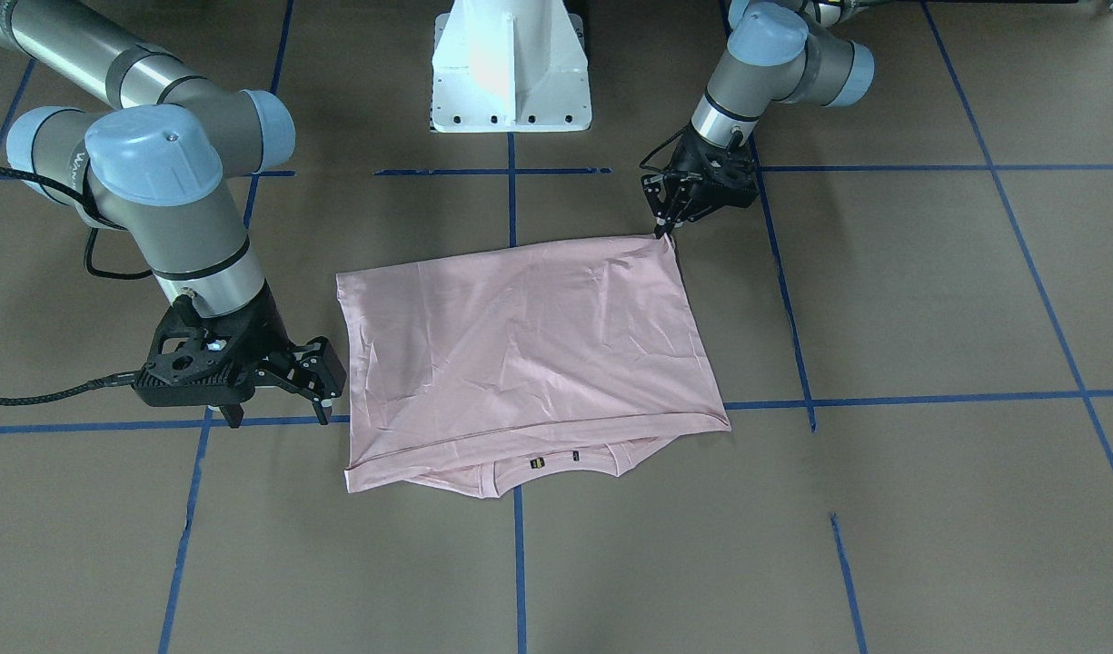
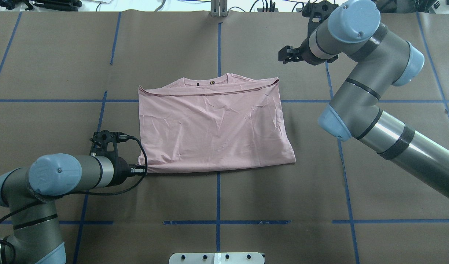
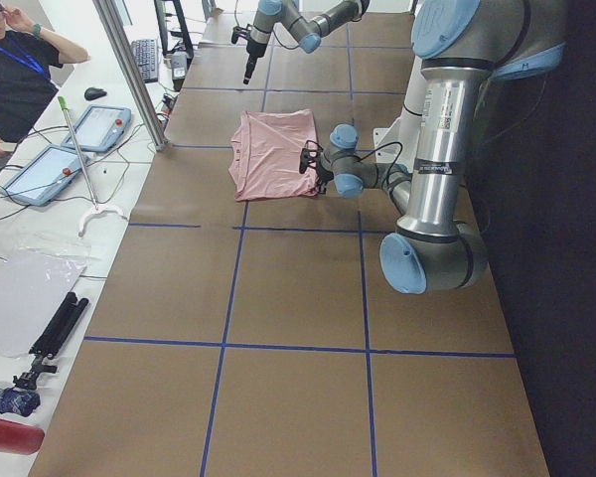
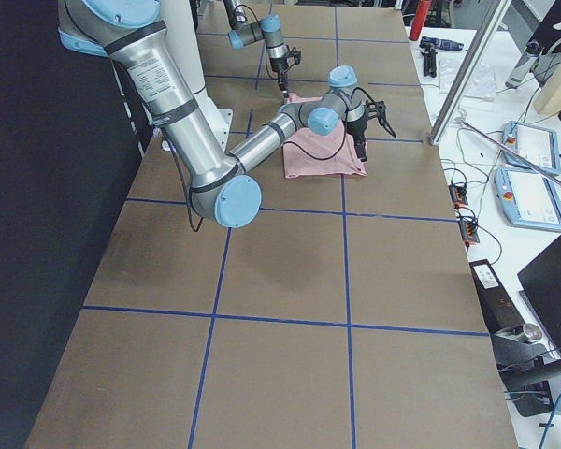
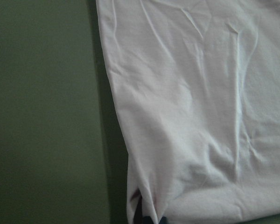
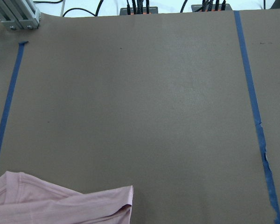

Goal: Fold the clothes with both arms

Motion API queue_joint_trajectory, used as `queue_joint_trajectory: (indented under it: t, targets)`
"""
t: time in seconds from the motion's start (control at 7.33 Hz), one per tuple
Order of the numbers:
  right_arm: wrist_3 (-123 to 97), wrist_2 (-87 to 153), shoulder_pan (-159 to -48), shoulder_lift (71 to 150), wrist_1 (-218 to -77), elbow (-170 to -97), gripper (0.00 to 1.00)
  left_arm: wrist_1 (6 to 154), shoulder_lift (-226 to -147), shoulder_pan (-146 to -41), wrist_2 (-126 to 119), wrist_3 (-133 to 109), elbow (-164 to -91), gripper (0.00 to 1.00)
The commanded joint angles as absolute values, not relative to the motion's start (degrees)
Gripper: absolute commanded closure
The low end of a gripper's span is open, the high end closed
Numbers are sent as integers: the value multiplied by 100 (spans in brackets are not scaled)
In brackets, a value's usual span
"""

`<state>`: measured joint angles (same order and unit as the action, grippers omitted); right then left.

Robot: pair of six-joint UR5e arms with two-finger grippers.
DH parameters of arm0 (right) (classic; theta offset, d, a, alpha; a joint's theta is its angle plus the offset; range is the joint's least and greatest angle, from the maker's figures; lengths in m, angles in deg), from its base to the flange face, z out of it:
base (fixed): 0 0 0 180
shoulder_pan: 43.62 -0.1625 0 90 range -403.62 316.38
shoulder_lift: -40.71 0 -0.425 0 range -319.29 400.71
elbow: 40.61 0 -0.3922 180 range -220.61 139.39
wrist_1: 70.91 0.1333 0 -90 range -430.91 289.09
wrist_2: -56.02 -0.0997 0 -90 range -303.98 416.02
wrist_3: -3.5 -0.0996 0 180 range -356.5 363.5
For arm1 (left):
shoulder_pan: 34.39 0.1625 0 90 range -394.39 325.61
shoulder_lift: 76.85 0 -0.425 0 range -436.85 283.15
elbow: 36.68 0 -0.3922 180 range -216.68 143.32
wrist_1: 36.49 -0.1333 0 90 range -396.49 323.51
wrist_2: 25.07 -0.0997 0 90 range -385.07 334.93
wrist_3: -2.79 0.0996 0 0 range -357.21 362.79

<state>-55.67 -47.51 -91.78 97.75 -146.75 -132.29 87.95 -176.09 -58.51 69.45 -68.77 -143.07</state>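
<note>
On the table (image 1: 919,300), left jaws pinch a T-shirt (image 1: 520,345) corner.

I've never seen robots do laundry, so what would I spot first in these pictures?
The pale pink T-shirt jumps out, lying folded in the middle of the brown table with its blue tape lines. Next come the two black grippers: the left gripper pinches one shirt corner near the white base, while the right gripper hangs open just off the shirt's opposite side.
</note>
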Motion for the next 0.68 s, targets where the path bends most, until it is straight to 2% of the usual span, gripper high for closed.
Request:
queue_joint_trajectory:
  t: [0.0,0.14,0.27,0.55]
  targets:
    - [-5574,-4751,-9178,9775,-14676,-13228,0,8788,-17669,-6766,7002,-5598,-13866,100]
    - [-5574,-4751,-9169,9775,-14676,-13228,0,8788,-18009,-7274,7002,-5218,-13385,100]
    - [-5574,-4751,-9169,9775,-14676,-13228,0,8797,-18595,-7732,7002,-4701,-12580,100]
    - [-5582,-4751,-9169,9775,-14676,-13228,0,8884,-20044,-8367,7002,-4058,-10525,100]
